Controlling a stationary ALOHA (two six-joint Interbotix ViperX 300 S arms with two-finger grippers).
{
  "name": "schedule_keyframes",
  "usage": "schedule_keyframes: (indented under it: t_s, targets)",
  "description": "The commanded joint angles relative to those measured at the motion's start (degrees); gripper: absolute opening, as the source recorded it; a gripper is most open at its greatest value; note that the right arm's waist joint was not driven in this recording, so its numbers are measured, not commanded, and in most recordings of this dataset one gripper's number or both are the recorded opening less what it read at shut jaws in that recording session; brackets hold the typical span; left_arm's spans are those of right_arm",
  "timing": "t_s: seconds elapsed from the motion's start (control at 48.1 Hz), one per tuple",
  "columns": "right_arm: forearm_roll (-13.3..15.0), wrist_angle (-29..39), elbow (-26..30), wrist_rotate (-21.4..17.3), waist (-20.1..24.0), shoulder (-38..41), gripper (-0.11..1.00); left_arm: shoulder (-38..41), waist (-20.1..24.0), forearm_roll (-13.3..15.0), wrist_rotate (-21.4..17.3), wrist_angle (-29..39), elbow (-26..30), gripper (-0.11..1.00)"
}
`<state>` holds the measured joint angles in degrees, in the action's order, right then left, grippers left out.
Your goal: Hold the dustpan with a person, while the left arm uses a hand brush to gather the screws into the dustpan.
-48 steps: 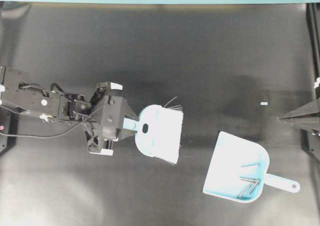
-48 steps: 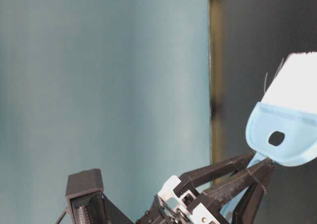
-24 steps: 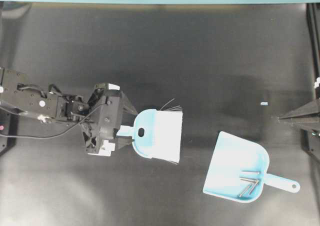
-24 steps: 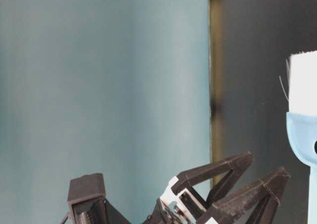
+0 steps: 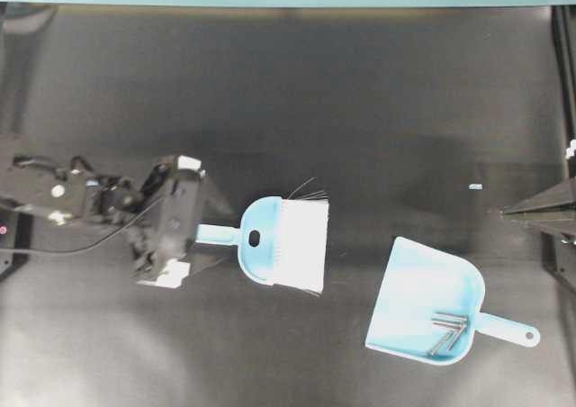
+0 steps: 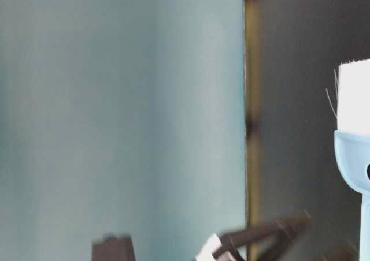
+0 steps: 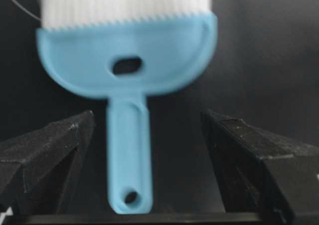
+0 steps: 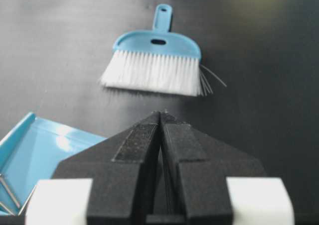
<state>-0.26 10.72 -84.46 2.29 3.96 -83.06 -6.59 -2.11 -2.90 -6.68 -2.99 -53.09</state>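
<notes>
A black worktop (image 5: 297, 92) carries everything. The left arm (image 5: 54, 195) lies left of the hand brush (image 5: 283, 245); its left end effector (image 7: 144, 150) has its jaws wide apart either side of the brush's thin handle, touching nothing. The dustpan (image 5: 427, 299) sits right of the brush, well apart, with the screws (image 5: 448, 329) gathered near its handle. The right end effector (image 8: 160, 120), farther right, has its jaws pressed together, empty.
</notes>
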Motion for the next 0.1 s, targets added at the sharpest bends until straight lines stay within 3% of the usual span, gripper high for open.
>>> schedule_keyframes:
  t_s: [0.0, 0.083]
  targets:
    - [0.1, -0.3, 0.4, 0.4, 0.0, 0.3, 0.0, -2.7, -1.4, -0.1, 0.1, -0.4, -1.8, 0.84]
    - [0.0, -0.3, 0.4, 0.4, -0.1, 0.3, 0.0, -4.7, -1.9, -0.1, 0.1, -0.5, -3.1, 0.84]
